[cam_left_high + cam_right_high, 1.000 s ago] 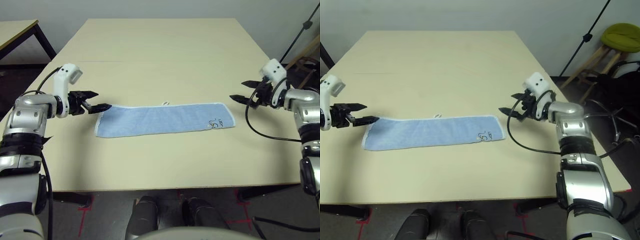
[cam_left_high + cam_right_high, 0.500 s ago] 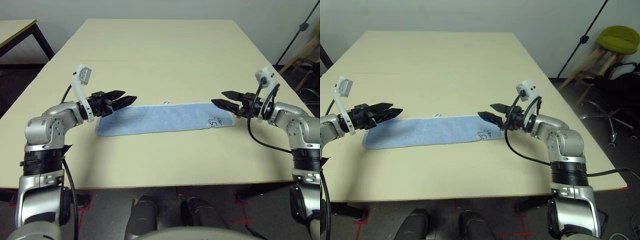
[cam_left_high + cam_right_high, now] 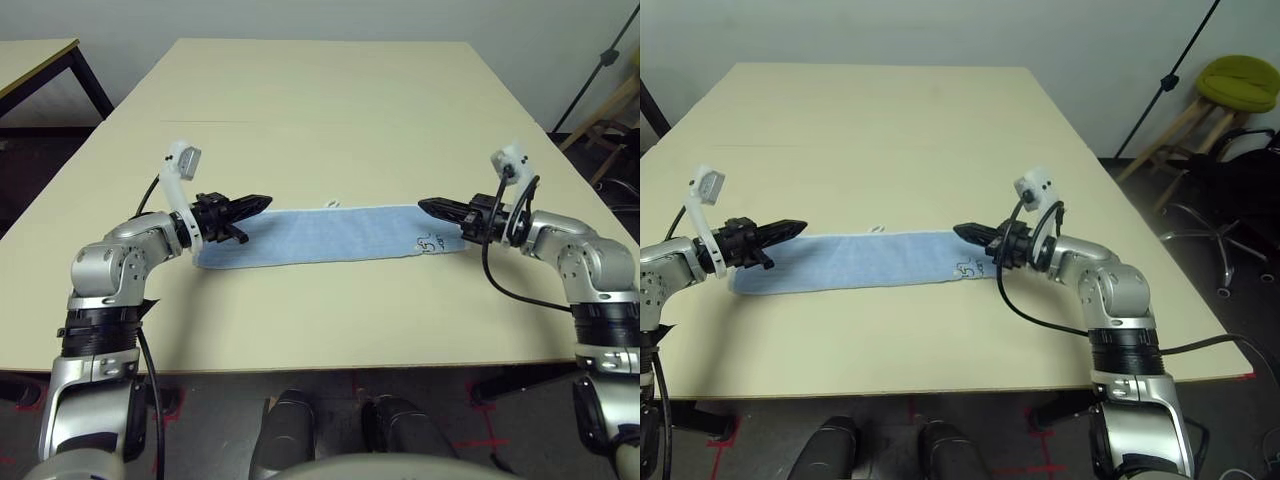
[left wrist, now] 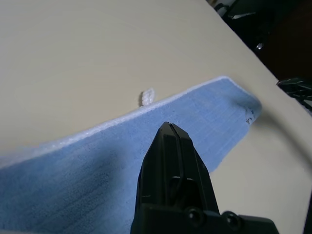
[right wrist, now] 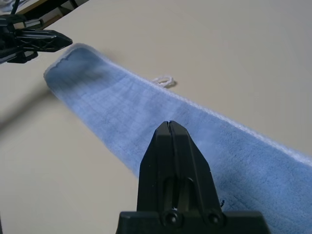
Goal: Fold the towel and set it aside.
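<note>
Both tools have swung inward since the earlier frame, from beside the towel's ends to above them, and their fingers, spread apart then, have come together. The towel has kept its place.

Nearest is the desk's bare front strip [image 3: 330, 325], at six o'clock from the towel [image 3: 325, 238]. Beyond it the towel lies flat as a long strip running from nine to three o'clock, its dark marks [image 3: 432, 244] near the three o'clock end. Judging by its narrow shape, a lengthwise fold is already made.

Over the nine o'clock end hangs the left tool [image 4: 169, 125], fully closed with nothing between its fingers; over the three o'clock end the right tool [image 5: 170, 123] is likewise closed and empty, pointing inward. Farther on, the white loop [image 3: 331, 205] pokes out at twelve o'clock from the far edge, with open desk past it.

The step in hand looks like the lull between folds. The next move probably calls for opening a tool, lowering it to an end and pinching every layer, then carrying that end across; shut tips could merely push the cloth.
</note>
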Controlling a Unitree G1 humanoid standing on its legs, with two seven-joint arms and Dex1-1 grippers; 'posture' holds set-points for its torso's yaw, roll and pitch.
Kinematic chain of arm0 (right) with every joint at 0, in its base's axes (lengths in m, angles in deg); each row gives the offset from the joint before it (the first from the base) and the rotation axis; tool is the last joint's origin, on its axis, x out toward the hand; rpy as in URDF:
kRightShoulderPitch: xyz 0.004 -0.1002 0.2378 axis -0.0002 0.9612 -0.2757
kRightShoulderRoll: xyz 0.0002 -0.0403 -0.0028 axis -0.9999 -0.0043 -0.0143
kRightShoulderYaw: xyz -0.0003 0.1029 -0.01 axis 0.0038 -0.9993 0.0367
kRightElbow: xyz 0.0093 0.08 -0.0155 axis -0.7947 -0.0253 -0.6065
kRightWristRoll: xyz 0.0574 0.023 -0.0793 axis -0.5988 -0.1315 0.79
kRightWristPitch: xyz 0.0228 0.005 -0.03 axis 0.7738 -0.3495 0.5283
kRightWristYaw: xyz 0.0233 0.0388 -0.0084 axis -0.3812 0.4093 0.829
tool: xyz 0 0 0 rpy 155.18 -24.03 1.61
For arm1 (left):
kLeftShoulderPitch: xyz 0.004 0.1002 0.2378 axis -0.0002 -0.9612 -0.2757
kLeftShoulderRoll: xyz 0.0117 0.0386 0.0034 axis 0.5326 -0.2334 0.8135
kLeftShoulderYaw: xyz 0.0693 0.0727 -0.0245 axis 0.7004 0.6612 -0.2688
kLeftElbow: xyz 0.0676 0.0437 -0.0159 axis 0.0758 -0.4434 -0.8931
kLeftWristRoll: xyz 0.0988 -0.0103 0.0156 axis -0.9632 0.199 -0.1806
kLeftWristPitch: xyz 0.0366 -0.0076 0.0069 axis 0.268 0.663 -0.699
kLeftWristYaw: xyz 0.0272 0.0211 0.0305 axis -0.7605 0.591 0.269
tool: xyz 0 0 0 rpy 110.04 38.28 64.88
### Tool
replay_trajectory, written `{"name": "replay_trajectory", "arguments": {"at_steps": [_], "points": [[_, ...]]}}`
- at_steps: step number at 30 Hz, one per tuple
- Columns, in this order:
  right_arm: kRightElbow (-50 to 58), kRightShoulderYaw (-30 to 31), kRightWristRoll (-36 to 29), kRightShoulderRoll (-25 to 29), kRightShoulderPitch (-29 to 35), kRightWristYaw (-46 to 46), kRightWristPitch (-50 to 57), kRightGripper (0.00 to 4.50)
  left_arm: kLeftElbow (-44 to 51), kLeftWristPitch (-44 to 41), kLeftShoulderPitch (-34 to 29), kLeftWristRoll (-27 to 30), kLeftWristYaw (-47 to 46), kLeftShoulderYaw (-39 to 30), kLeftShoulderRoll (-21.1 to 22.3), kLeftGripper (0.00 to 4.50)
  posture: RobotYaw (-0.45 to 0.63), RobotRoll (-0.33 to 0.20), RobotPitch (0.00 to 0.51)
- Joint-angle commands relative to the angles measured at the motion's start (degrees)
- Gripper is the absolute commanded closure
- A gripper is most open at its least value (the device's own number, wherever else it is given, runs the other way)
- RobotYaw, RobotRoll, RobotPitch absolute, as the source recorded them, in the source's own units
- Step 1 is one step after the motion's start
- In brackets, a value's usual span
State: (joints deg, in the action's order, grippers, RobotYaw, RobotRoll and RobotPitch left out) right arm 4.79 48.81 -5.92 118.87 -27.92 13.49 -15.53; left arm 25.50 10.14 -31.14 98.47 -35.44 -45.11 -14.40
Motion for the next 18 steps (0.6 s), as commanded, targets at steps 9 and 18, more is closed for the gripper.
{"name": "replay_trajectory", "arguments": {"at_steps": [9, 18], "points": [[-3.20, 5.65, 9.92, -0.13, 3.88, 4.41, -11.16, 4.48, -7.08, 9.52, -3.96, -10.05, -3.13, 6.04, 0.09, 4.50, 0.10, 0.000, 0.130], [-11.23, 6.71, 16.19, 0.64, 5.70, 6.90, -17.64, 4.48, -10.03, 10.51, -6.66, -12.55, -3.35, 5.13, 2.29, 4.50, 0.11, 0.000, 0.130]]}}
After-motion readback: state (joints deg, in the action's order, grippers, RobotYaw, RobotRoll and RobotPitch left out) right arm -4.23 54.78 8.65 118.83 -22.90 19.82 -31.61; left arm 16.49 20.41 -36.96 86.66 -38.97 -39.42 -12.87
